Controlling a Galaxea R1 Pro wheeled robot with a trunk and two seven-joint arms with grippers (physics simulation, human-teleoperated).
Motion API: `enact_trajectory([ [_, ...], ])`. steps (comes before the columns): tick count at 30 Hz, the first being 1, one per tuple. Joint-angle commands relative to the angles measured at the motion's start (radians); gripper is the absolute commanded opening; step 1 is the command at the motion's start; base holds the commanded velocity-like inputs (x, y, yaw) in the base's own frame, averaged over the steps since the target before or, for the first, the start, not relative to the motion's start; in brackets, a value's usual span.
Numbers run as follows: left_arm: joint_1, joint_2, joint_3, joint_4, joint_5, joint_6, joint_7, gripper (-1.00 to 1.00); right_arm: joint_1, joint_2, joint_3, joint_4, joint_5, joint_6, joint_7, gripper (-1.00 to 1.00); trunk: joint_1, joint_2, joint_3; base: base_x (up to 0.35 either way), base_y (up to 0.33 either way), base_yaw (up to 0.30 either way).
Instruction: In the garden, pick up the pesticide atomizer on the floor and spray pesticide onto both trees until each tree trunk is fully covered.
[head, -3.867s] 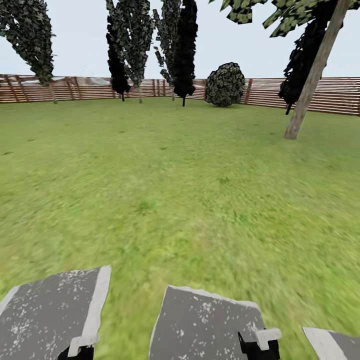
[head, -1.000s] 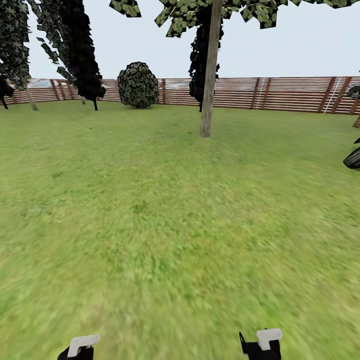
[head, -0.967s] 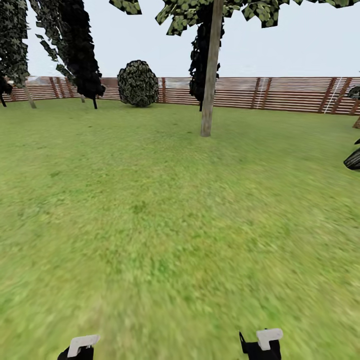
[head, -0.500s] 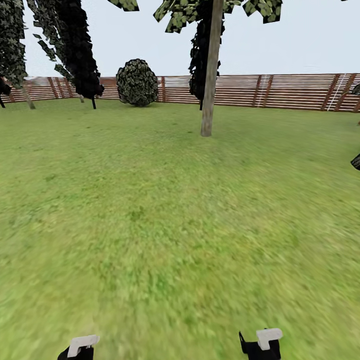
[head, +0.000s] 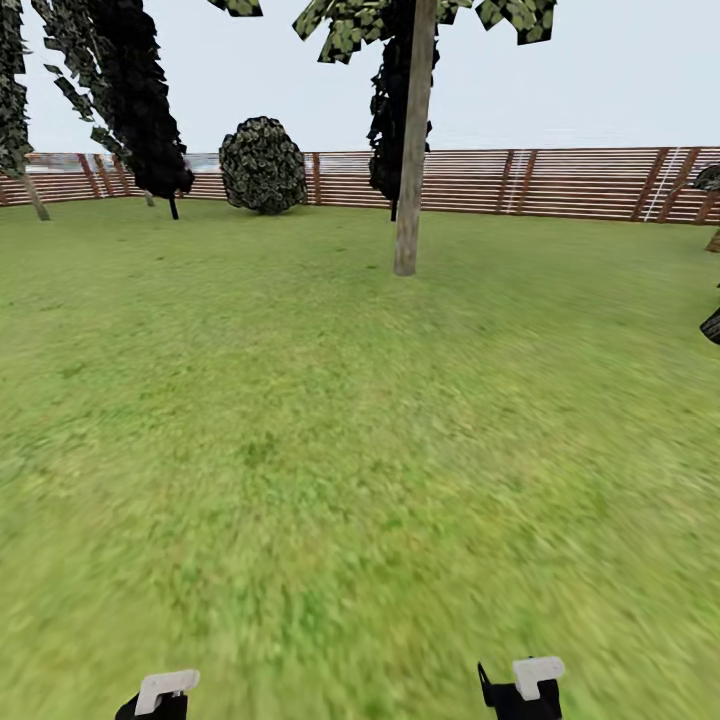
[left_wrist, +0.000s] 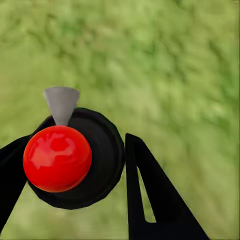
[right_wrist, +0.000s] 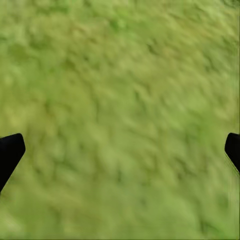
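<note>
Red-capped black pesticide atomizer (left_wrist: 67, 160) gripped in left gripper (left_wrist: 75, 187), over grass (head: 350, 450). Pale tree trunk (head: 410, 150) far ahead, crown cut off by the frame. Right gripper (right_wrist: 120, 150) wide apart, only fingertips (right_wrist: 10, 150) visible.

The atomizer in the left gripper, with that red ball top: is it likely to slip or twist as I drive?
The atomizer looks rigid, so it probably won't flex. Its round black body and glossy red ball suggest it could rotate between the left gripper fingers. The contact itself isn't clearly visible, so drive gently.
</note>
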Motion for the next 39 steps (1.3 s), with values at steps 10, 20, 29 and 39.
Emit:
enact_trajectory([
  [10,0.0,0.0,0.001,-0.001,0.0,0.0,0.0,-1.0,0.0,0.0,0.0,0.0,0.0,0.0,0.0,1.0,0.0,0.0,0.0,0.337,0.0,-0.002],
  [20,0.0,0.0,0.001,-0.001,0.001,0.0,0.0,-1.0,0.0,0.0,0.0,0.0,0.0,0.0,0.0,1.0,0.0,0.0,0.0,0.337,0.0,0.0],
  [29,0.0,0.0,0.001,-0.001,0.001,0.0,0.0,-1.0,0.0,0.003,0.0,0.0,-0.001,0.0,0.0,1.0,0.0,0.0,0.0,0.337,0.0,0.0],
  [39,0.0,0.001,0.001,-0.001,0.001,0.0,0.0,-1.0,0.0,-0.001,-0.001,0.0,0.0,0.0,0.0,1.0,0.0,0.0,0.0,0.337,0.0,0.0],
])
